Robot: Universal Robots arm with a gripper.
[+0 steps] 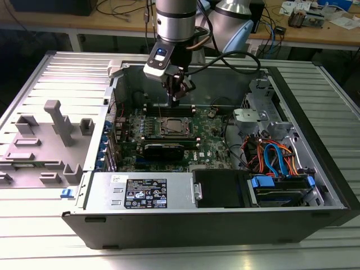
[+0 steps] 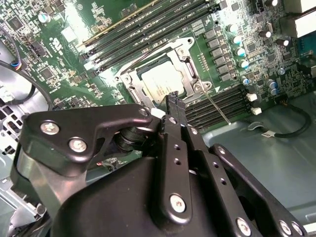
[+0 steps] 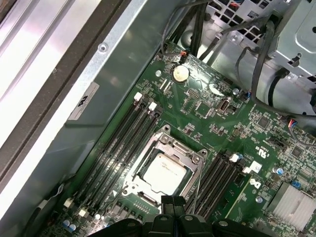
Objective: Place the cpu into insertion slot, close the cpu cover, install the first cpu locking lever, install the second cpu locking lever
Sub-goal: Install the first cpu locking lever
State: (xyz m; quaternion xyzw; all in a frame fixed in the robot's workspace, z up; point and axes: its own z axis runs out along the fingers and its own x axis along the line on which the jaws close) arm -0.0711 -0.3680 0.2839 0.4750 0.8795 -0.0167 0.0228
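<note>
The cpu [image 2: 162, 82] [image 3: 166, 171], silvery-grey on top, lies in the insertion slot [image 1: 171, 127] on the green motherboard [image 1: 211, 147]. The silver cpu cover [image 2: 190, 73] [image 3: 183, 150] lies flat around it, and the chip shows through its cut-out. A thin metal locking lever [image 2: 217, 108] [image 3: 197, 190] sticks out slantwise from one side of the socket. My gripper [image 1: 176, 100] [image 2: 173, 98] [image 3: 173, 200] hangs a little above the socket's edge. Its black fingers are pressed together with nothing between them.
Long memory slots [image 3: 121, 148] [image 2: 148, 30] run on both sides of the socket. The open computer case has grey walls [image 1: 225, 79], a black card [image 1: 163, 149], a power supply [image 1: 143, 191] in front and a drive bay with coloured cables [image 1: 275, 160] at the exterior view's right.
</note>
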